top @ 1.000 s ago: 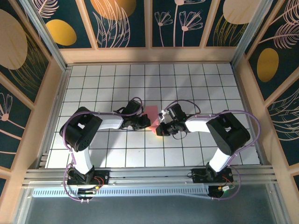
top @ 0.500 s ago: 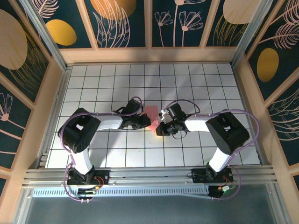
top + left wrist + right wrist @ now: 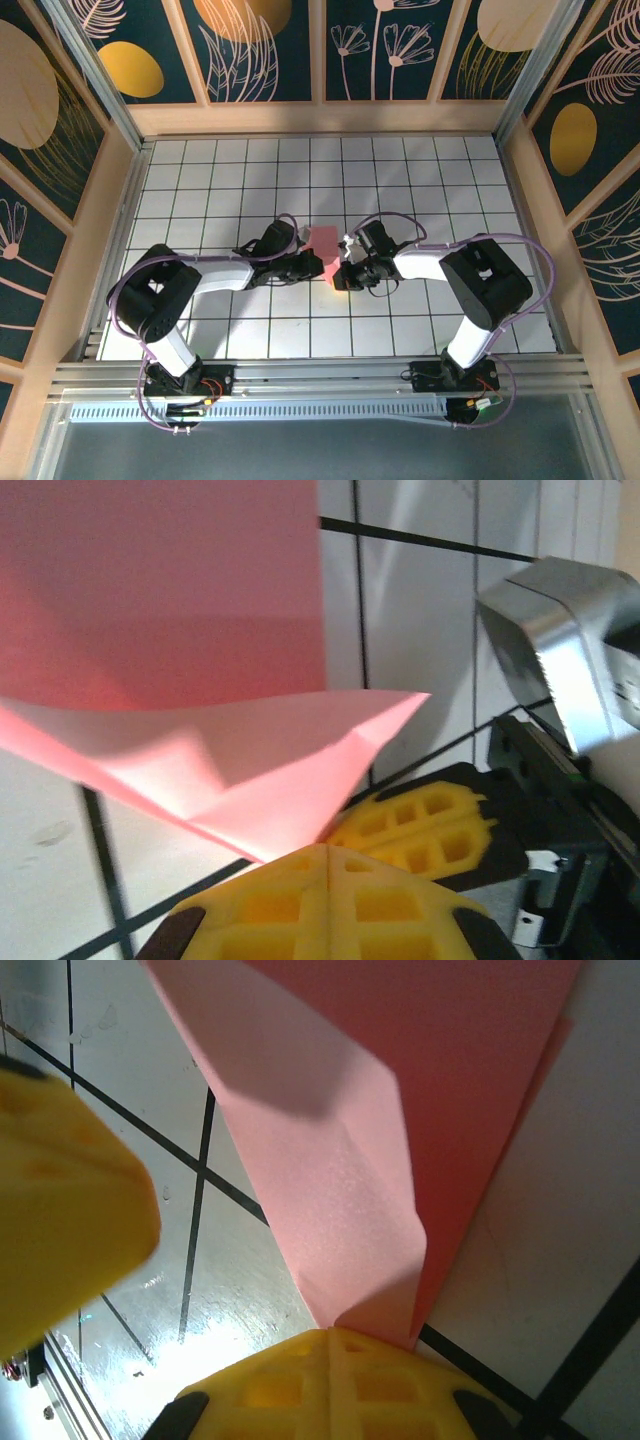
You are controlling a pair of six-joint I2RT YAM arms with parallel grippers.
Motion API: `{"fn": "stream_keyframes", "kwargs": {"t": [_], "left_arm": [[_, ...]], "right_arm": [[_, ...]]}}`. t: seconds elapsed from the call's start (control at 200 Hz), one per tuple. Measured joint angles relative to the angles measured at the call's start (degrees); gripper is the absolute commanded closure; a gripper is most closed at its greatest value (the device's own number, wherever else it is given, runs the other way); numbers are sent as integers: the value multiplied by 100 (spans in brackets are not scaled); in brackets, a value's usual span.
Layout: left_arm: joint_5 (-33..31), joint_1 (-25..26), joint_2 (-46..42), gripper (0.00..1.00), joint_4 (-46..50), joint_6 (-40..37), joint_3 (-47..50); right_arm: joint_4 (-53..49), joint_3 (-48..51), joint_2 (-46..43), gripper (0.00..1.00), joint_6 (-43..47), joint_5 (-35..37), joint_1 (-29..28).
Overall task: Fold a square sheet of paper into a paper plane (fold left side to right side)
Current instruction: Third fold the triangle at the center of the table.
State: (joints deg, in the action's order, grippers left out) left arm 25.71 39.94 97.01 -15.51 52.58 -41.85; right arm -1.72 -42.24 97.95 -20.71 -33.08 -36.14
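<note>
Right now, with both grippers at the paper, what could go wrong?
1. Only the right gripper is shut on the near edge of the paper, with the left gripper raised close by; pulling away could tear it.
2. Their fingers almost touch, so a small move may knock them together.
3. The paper is bowed, not flat; the crease may land crooked.

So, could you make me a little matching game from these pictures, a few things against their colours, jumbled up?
Things:
1. sheet of paper
2. table
3. left gripper fingers
4. arm cables

Colours:
a. purple
b. yellow
c. white with dark grid lines
d. salmon pink

Pairs: 1-d, 2-c, 3-b, 4-a
</note>
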Motion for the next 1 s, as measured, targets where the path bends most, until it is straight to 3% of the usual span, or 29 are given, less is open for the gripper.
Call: {"fn": "stream_keyframes", "kwargs": {"t": [0.325,0.996], "left_arm": [[103,164,514,95,-407,293,-96],[-184,177,763,97,-350,503,-155]], "right_arm": [[-157,-101,39,100,0,61,-37],[-339,-236,122,100,68,59,-42]]}}
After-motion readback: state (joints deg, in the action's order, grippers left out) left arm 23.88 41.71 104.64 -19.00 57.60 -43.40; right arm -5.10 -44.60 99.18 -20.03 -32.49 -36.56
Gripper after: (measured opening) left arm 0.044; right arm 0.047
